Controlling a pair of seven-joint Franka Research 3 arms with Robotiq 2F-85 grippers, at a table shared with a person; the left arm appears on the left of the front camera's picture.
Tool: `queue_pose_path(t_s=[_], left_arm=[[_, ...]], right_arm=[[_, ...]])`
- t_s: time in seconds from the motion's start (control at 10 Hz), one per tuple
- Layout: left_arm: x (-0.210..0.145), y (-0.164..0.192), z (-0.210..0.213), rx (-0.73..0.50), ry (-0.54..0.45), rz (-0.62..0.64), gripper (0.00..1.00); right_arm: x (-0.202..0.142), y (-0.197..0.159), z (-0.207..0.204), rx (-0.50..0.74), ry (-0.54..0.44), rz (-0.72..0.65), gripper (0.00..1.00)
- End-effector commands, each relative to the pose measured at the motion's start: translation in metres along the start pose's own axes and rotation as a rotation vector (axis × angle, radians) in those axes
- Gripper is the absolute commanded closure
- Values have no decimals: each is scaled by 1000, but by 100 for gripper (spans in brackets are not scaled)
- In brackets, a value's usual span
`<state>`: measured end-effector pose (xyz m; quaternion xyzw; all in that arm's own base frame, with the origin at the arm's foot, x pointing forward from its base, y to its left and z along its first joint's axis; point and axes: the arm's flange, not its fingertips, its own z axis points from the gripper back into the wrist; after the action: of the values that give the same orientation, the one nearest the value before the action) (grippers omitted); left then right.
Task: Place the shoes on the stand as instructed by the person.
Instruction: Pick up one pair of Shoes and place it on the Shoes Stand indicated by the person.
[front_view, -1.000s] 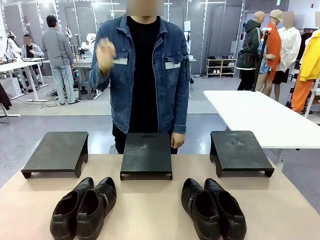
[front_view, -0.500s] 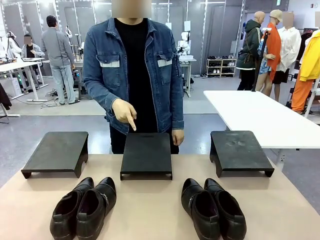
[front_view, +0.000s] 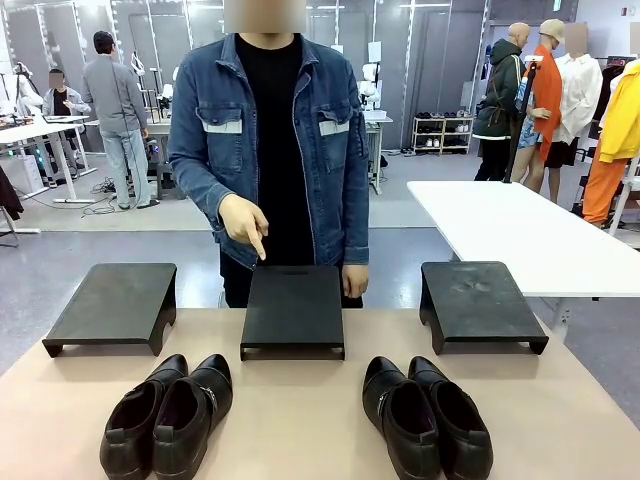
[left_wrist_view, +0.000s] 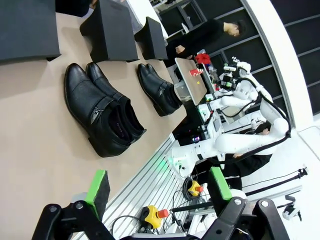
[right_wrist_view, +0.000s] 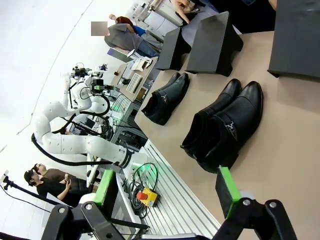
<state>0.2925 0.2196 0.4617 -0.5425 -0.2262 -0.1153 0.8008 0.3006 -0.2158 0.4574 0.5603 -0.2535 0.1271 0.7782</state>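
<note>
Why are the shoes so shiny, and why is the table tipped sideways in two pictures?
Front view: sharp, evenly lit; pale glints on the left pair of shoes and the right pair. Left wrist view: the camera is rolled, so the table looks tipped; the wide lens curves lines. Right wrist view: same tipping.

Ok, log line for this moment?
person's hand: points at middle stand; shoes: both pairs on table; left fingers: open; right fingers: open

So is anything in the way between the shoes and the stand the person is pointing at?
No, nothing visible. The person's hand points at the middle stand, whose top is bare, and only bare table lies between it and the left pair of shoes or the right pair.
</note>
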Motion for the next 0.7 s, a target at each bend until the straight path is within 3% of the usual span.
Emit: queue_pose_path(t_s=[0.0,0.4,0.6], left_arm=[[23,-66,-19,141,144,1,0],[63,-200,-104,439,423,-42,0],[67,-242,-176,720,473,11,0]], right_arm=[[1,0,1,10,-10,18,0],[1,0,1,10,-10,18,0],[1,0,1,10,-10,18,0]])
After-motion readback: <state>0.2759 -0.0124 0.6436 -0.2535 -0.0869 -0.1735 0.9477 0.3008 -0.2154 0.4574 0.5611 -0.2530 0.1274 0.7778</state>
